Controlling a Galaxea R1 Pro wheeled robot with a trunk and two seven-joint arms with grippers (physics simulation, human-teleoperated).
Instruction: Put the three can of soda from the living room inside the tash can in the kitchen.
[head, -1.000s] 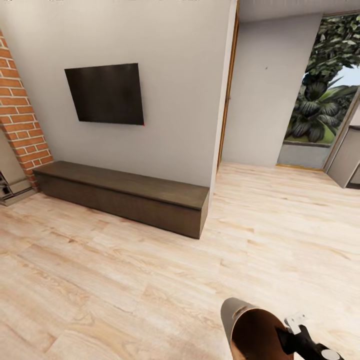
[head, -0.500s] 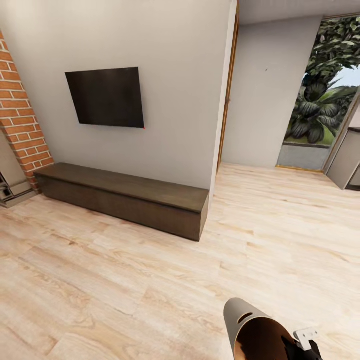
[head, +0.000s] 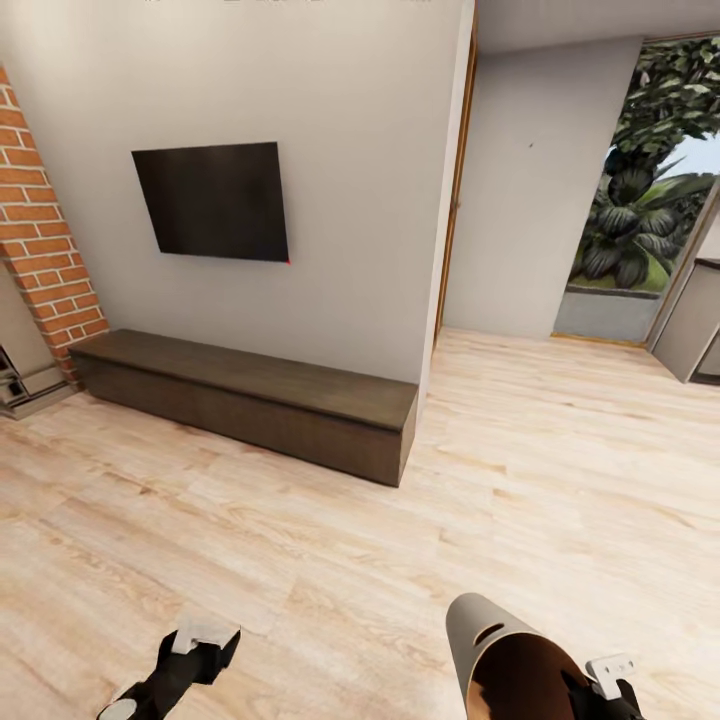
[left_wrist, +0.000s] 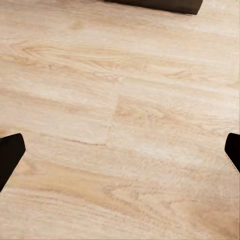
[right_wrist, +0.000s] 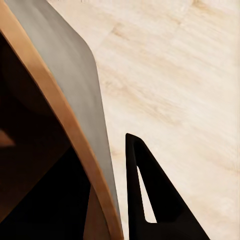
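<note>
So the right gripper (head: 600, 690) is down at the bottom edge of the head view, and it's got the trash can (head: 500, 655) by the rim. The bucket is tipped so the opening faces the camera: grey outside, brown-orange inside, and one oval slot handle shows near the rim, left of the gripper across the opening. In the right wrist view the trash can (right_wrist: 75, 100) wall runs right between the fingers, with one black finger (right_wrist: 150, 200) sitting on the grey outer side and the other side lost in the dark interior, so the pincer is clamped narrow on that rim. Can't make out whether anything sits inside the bucket, it's too dark in there.

The left gripper (head: 200, 650) hangs low over bare floor (head: 300, 520), well apart from the bucket and off to its left. From the left wrist view the two black fingertips (left_wrist: 10, 155) sit out at opposite edges with plank floor (left_wrist: 120, 125) between them, so that one is spread wide and holding nothing.

Ahead of both grippers, well away, there's a long dark wood TV bench (head: 250, 400) against a pale wall, with a flat black TV (head: 212, 200) mounted above it. A brick column (head: 40, 230) stands further left of the left gripper. Ahead and right of the right gripper, the floor runs past the wall end to an opening with big leafy plants (head: 650, 180) outside.
</note>
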